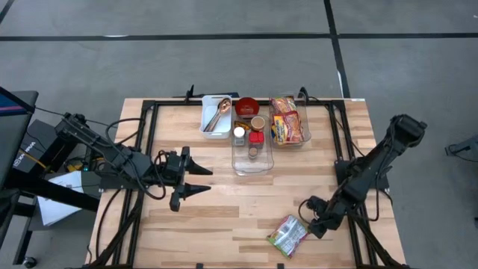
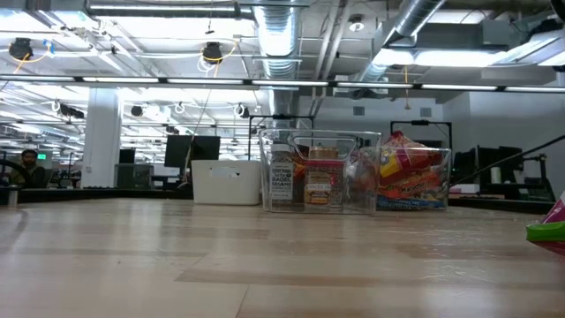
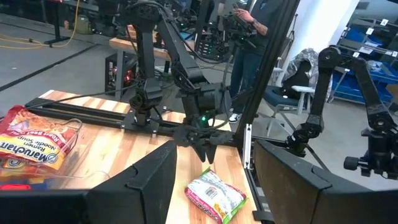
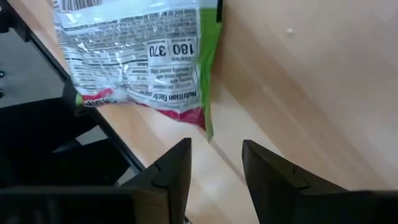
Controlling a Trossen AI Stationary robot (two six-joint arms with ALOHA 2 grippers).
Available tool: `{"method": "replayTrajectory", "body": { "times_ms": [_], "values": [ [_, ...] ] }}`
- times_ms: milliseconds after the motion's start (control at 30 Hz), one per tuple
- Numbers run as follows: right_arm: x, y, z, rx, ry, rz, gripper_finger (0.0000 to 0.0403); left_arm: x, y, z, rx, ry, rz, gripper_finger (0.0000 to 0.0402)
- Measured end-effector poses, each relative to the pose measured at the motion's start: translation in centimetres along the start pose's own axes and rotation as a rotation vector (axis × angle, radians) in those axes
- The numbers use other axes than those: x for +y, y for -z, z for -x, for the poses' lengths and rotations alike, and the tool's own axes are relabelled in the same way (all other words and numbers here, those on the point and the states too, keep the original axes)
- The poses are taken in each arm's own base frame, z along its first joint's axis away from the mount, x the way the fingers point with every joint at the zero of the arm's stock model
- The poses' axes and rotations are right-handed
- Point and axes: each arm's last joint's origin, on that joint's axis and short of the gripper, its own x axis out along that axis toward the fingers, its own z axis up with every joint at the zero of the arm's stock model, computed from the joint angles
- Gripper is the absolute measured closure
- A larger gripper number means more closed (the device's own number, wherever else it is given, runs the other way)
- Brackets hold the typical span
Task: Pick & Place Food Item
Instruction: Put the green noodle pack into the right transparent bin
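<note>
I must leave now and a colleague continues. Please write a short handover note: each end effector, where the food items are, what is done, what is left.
Left end effector: open, empty, waiting over the table's left half.
Right end effector: open, empty, low by the snack packet, not gripping it.
Snack packet: flat on the table near the front edge, right side.
Clear bins at the back hold jars and a ramen pack; white tray holds a spoon.
Done: approach only.
Left: grasp the packet, then place it.
</note>
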Motion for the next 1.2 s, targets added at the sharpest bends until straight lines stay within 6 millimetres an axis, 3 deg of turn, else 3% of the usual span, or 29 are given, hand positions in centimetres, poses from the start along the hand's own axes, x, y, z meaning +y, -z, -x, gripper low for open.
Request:
{"method": "replayTrajectory", "body": {
  "times_ms": [567, 700, 900, 1200],
  "values": [
    [0.1, -0.2, -3.7, 0.0, 0.03, 0.188, 0.0247, 0.0, -0.3, 0.0, -0.026, 0.003, 0.015, 0.0193],
    [0.2, -0.3, -4.0, -0.001, 0.027, 0.225, 0.0278, 0.1, -0.3, -0.1, -0.029, -0.002, 0.016, 0.0193],
    [0.1, -0.4, -4.0, -0.04, 0.023, 0.266, 0.0388, 0.1, -0.3, -0.1, -0.028, -0.003, 0.016, 0.0193],
    [1.5, -0.7, -3.6, -0.077, -0.036, 0.257, 0.0402, 0.1, -0.3, -0.1, -0.028, -0.003, 0.014, 0.0193]
  ]
}}
